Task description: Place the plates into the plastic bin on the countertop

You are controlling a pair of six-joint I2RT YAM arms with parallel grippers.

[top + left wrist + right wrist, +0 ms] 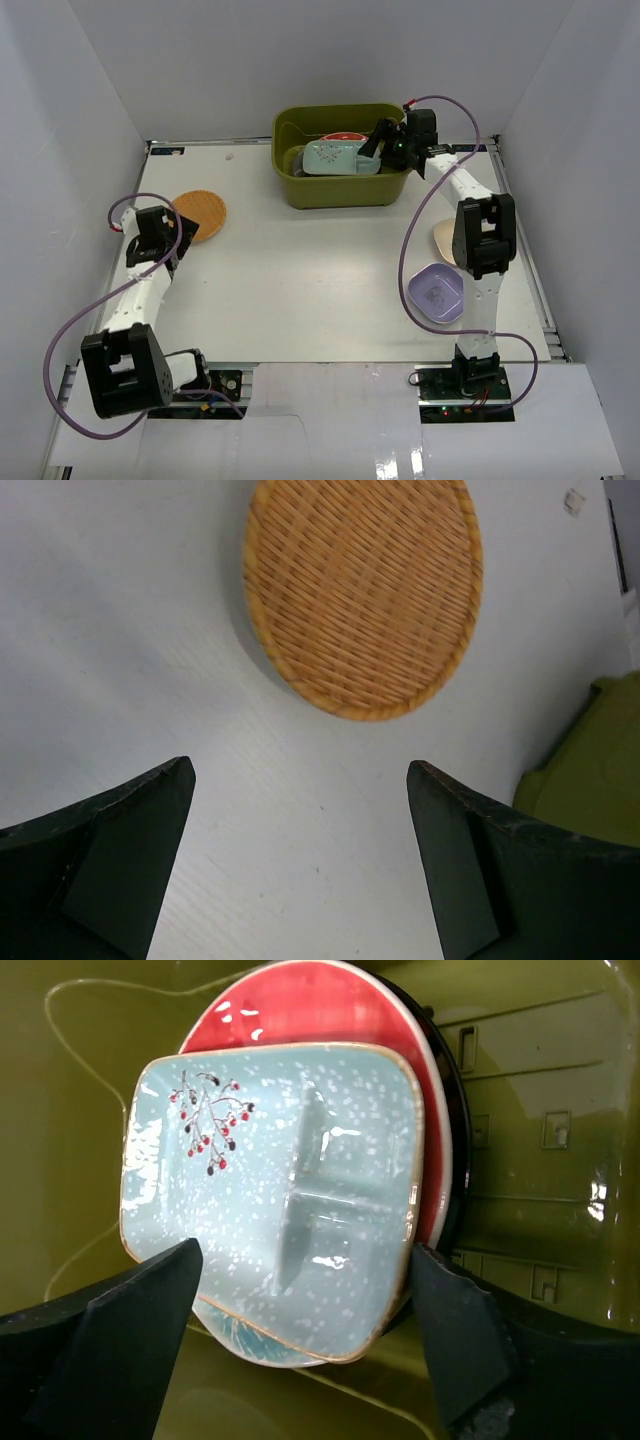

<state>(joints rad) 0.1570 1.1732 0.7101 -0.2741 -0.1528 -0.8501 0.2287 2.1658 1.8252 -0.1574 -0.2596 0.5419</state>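
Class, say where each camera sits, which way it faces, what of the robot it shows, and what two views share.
Top external: above and behind the arms, looking down on the off-white countertop; both arms show.
Left wrist: on the left arm, facing down at the orange woven round plate; open left pincer shows.
Right wrist: at the olive-green plastic bin, looking in at the mint oblong plate; open right pincer shows.
Shared: top and left wrist both show the orange plate.

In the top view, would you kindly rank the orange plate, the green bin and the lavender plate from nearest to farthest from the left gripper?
1. Orange plate, just beyond the left gripper.
2. Green bin, far centre.
3. Lavender plate, right side.
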